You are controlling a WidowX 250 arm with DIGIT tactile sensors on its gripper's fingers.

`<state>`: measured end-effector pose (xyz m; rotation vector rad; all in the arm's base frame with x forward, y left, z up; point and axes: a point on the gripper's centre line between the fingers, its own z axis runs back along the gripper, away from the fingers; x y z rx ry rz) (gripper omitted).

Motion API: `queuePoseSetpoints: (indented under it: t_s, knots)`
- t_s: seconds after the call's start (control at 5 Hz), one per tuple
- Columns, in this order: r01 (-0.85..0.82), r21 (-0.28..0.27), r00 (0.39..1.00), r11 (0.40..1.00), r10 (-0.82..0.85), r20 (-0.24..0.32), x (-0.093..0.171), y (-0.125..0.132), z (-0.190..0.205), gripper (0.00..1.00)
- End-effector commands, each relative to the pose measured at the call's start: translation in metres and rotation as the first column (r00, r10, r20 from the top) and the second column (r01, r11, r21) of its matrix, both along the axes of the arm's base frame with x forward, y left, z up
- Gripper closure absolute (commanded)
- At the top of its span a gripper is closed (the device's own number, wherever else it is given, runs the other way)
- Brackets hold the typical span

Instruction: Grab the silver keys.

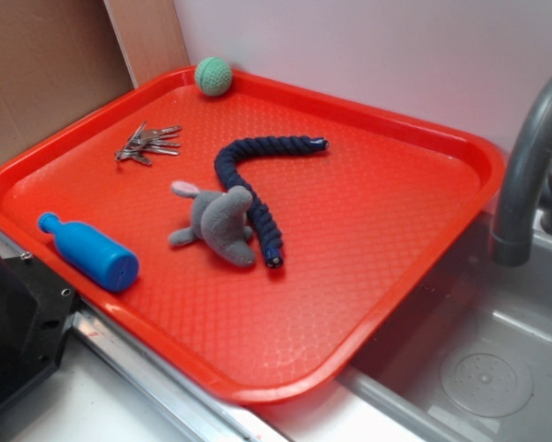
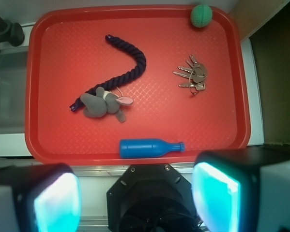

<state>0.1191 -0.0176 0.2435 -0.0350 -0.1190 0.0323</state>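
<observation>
The silver keys (image 1: 149,144) lie fanned on a ring in the far left part of the red tray (image 1: 368,239). In the wrist view the keys (image 2: 194,77) sit in the upper right of the tray (image 2: 62,48). My gripper (image 2: 135,198) hangs high above the robot base, well short of the tray's near rim and far from the keys. It is open, its two pads (image 2: 57,203) wide apart with nothing between them. In the exterior view the gripper is out of frame.
On the tray are a grey plush mouse (image 2: 100,104), a dark blue rope (image 2: 135,67), a blue bottle (image 2: 149,148) by the near rim and a green ball (image 2: 201,15) in a far corner. A sink (image 1: 478,368) with a grey faucet (image 1: 524,166) adjoins the tray.
</observation>
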Motion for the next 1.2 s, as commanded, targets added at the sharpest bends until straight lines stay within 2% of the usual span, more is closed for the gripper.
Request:
queuePoseSetpoints:
  t_s: [0.0,0.2,0.4,0.6,0.8,1.0]
  knots:
    - [0.0,0.0,1.0,1.0,0.0,0.0,0.0,0.0,0.0,0.0]
    - [-0.151,0.093,0.988,0.984,0.149,0.03,0.029,0.041,-0.036,0.0]
    - [-0.251,0.185,0.966,0.95,0.232,0.115,0.046,0.066,-0.057,0.0]
    - [-0.313,0.294,0.931,0.903,0.23,0.284,0.064,0.085,-0.083,0.0]
    - [-0.383,0.312,0.897,0.869,0.27,0.349,0.077,0.092,-0.106,0.0]
    - [-0.34,0.223,0.908,0.914,0.256,0.333,0.079,0.107,-0.141,0.0]
